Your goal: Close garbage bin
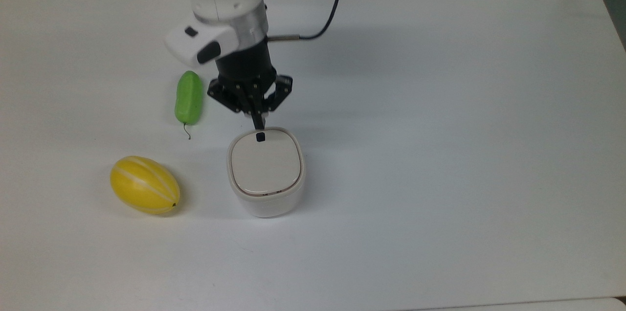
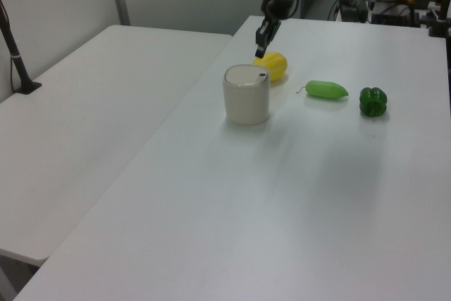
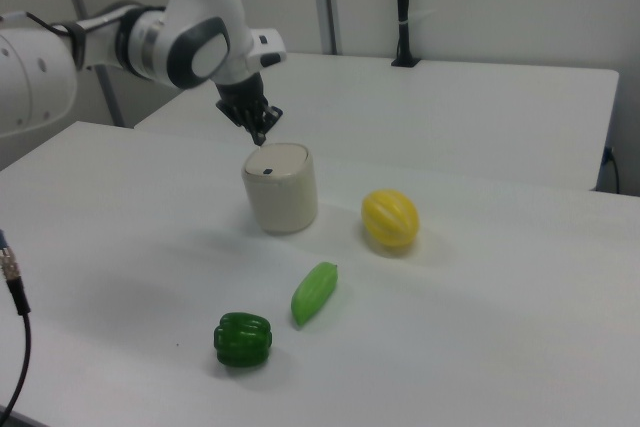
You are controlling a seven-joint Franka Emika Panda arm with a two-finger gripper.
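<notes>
White tabletop stretches wide and bare toward the top view's right edge and along its near edge, leaving me ample room on those sides. The garbage bin sits left of centre in the top view, its beige lid lying flat and shut, the black latch showing at the lid's far edge. My gripper hangs just above that latch edge, apart from the lid, fingers pressed together and holding nothing. Near the top view's left edge lies a yellow melon; a green cucumber lies just beside my wrist. A green pepper rests nearer the right view's front edge.
</notes>
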